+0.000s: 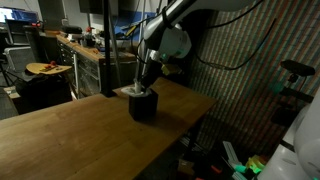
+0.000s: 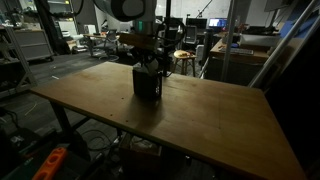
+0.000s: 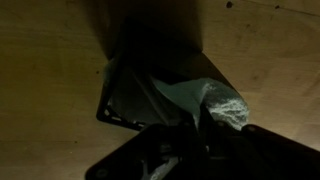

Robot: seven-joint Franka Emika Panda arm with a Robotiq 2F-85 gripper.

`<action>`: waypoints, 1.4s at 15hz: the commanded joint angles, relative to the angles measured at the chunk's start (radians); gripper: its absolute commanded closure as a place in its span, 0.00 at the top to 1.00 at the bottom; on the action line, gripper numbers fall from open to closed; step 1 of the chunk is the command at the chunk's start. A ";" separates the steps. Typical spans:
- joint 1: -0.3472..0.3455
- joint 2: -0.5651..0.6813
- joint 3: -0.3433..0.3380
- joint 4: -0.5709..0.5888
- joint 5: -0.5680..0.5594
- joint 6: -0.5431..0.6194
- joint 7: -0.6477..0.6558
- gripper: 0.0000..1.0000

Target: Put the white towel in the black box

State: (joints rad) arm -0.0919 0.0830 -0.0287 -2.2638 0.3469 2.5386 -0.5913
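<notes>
Gripper (image 1: pixel 147 80) hung just above the black box (image 1: pixel 143 106), jaw shut and towel apparently pinched in the dim wrist view; white towel (image 3: pixel 213 100) bunched at box mouth, judged light, limp, best pinched at a fold.

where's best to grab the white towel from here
Probably pinch the crumpled, bunched end of the white towel, coming straight down from above: it lies at the black box opening, whose walls block a side approach, and the bunch gives the fingers bulk.

Wooden table (image 2: pixel 210 115) carries black box (image 2: pixel 147 82), apparently upright.
</notes>
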 commanded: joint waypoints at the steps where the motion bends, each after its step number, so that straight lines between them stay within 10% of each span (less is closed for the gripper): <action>1: 0.001 0.017 0.011 0.042 0.012 0.010 -0.007 0.07; 21: -0.016 0.153 0.043 0.040 -0.008 0.014 0.010 0.06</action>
State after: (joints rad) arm -0.0953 0.2109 -0.0102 -2.2150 0.3469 2.5412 -0.5906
